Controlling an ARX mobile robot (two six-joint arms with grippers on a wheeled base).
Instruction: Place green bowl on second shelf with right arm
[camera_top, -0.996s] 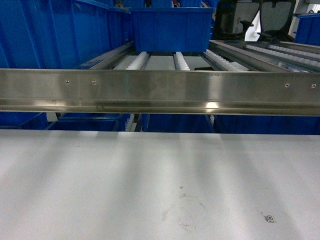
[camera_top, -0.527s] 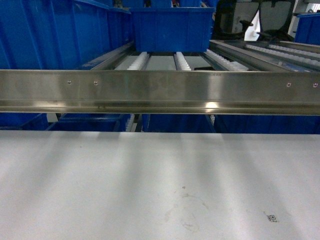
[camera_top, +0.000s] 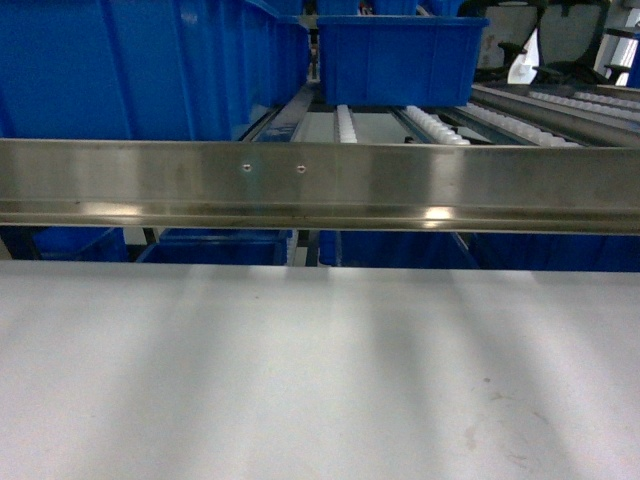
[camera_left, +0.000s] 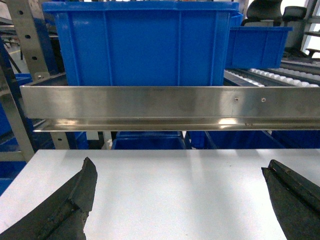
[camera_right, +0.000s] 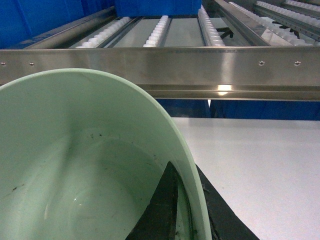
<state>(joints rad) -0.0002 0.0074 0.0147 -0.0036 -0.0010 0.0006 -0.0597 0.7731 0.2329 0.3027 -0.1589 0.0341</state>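
While gripped, green bowl (camera_right: 75, 165) mouth toward camera

head view shifts | my steel rail's (camera_top: 320, 185) screws sit further right | blue bin (camera_top: 400, 60) too

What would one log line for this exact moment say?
right tool: shut on pale mint-green bowl's rim | left tool: open, empty | bowl: before steel shelf rail, not shelved | white table below
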